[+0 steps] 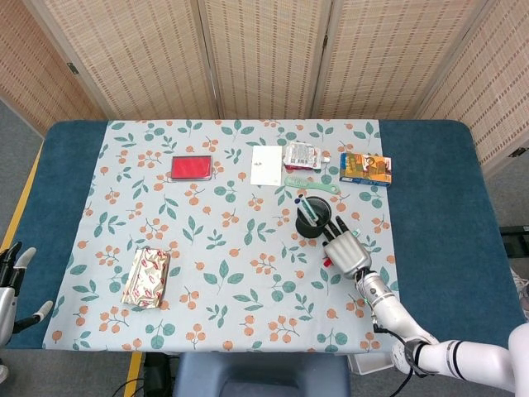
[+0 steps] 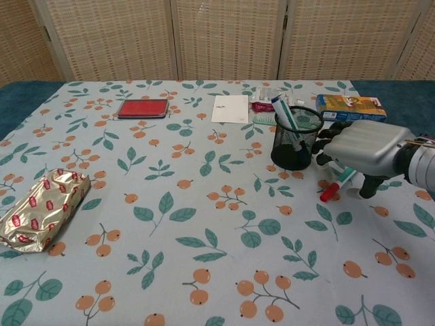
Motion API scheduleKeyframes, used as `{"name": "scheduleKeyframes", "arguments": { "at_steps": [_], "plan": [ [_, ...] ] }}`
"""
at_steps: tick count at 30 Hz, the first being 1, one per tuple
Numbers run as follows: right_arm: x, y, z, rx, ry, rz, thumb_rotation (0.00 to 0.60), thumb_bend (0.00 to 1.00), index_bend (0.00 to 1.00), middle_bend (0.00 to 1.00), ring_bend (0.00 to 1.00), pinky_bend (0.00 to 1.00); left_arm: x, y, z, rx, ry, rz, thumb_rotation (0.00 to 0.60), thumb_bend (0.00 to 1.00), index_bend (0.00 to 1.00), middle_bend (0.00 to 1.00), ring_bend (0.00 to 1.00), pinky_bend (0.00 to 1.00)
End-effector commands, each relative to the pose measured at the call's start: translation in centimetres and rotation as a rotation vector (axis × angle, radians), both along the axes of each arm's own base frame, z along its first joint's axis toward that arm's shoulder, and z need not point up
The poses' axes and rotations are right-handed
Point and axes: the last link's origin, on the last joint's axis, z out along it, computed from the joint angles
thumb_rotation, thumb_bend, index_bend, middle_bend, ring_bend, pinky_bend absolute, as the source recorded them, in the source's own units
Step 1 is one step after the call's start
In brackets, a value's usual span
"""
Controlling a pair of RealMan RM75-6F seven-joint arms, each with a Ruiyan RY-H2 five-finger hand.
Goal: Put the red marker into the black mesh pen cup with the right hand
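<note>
Right hand [image 2: 362, 153] sits low over the red marker [image 2: 336, 185], fingers still open, reaching past the barrel toward the pen cup; whether it actually grips cannot be told. Marker lies flat on the counter [image 2: 204, 224], just right of the black mesh pen cup [image 2: 297, 138]. Looks: red cap end poking out, teal-and-white barrel mostly hidden under the hand. Judgement: light, stiff, smooth plastic, likely to roll; take it mid-barrel. Left hand [image 1: 11, 277] idles off the counter edge, fingers apart.
</note>
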Motion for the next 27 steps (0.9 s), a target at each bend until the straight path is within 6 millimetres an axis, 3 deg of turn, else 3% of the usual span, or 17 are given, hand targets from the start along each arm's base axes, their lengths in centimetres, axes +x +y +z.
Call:
{"name": "scheduleKeyframes", "arguments": {
  "at_steps": [1, 19, 27],
  "plan": [
    [0.0, -0.2, -0.3, 0.002, -0.001, -0.004, 0.600, 0.32, 0.40, 0.12, 0.00, 0.00, 0.0, -0.1, 0.0, 0.001, -0.001, -0.001, 0.600, 0.21, 0.01, 0.00, 0.00, 0.25],
    [-0.2, -1.1, -1.6, -0.001, 0.024, 0.001, 0.600, 0.33, 0.42, 0.12, 0.00, 0.00, 0.1, -0.3, 0.5, 0.020, -0.009, -0.015, 0.600, 0.21, 0.00, 0.00, 0.00, 0.25],
    [-0.4, -0.9, -1.6, -0.015, 0.042, 0.021, 0.600, 0.32, 0.59, 0.16, 0.01, 0.00, 0.1, -0.3, 0.5, 0.025, -0.005, -0.012, 0.600, 0.21, 0.00, 0.00, 0.00, 0.25]
  ]
}}
